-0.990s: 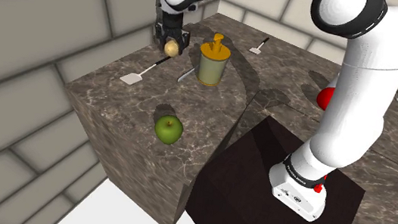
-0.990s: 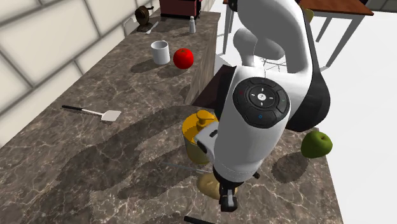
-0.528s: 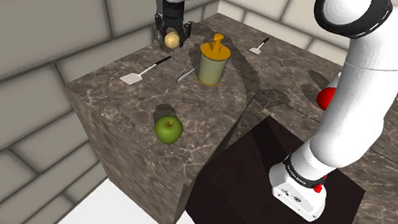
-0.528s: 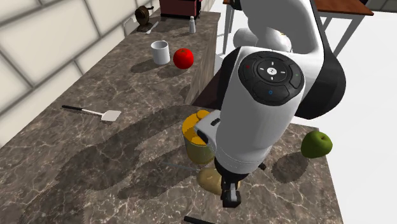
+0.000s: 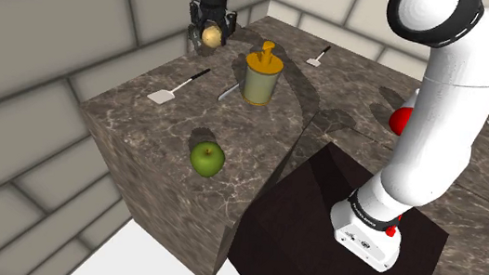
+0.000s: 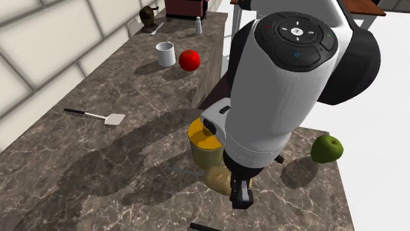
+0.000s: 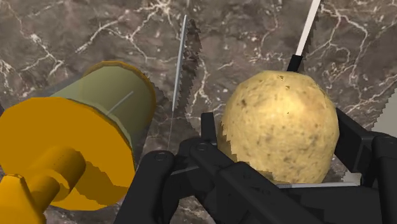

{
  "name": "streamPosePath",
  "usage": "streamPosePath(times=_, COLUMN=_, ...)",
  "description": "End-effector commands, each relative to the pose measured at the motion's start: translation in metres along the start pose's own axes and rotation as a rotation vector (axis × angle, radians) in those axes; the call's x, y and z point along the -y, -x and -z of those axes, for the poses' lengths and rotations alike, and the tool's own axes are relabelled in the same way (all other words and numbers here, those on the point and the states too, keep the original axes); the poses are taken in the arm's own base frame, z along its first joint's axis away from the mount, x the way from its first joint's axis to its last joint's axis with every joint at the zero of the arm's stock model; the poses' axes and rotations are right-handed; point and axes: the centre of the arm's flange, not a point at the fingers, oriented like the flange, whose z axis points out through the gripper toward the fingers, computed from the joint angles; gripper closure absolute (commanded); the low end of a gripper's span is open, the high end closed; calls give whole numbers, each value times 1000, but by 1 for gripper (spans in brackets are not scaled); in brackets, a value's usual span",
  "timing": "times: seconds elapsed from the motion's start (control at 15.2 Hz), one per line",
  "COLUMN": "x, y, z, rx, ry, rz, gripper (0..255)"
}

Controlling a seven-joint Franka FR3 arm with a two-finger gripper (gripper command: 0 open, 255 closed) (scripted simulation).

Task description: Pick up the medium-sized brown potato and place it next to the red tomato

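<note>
My black gripper [image 5: 211, 30] is shut on a tan, speckled potato [image 5: 212, 38], held in the air above the far left end of the marble counter [image 5: 141, 121]. From the wrist camera the potato [image 7: 275, 108] sits clasped between both fingers [image 7: 207, 156]. The second exterior view has the potato [image 6: 215, 178] under the wrist, beside one finger [image 6: 241, 195]. The red tomato [image 6: 189, 60] lies far along the counter next to a white cup [image 6: 165, 54]. In the shoulder view the tomato [image 5: 399, 121] peeks out from behind the arm.
A yellow-topped dispenser [image 5: 261, 73] stands just beside the gripper. A knife [image 5: 229, 90] and a spatula [image 5: 175, 88] lie below it. A green apple [image 5: 207, 159] rests near the counter's front edge. A second spatula [image 6: 98, 116] lies toward the wall. The dark stand [image 5: 335, 235] sits at lower right.
The gripper has risen with the potato in it, lifting it farther above the counter. Nothing else has moved.
</note>
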Motion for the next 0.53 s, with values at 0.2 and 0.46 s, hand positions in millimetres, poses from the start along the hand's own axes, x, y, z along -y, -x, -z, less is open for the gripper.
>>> streamPosePath(times=0.2, x=-38, y=-15, z=9, rx=0, ry=0, rz=0, gripper=255)
streamPosePath(times=0.46, x=-88, y=-33, z=7, rx=0, ry=0, rz=0, gripper=255)
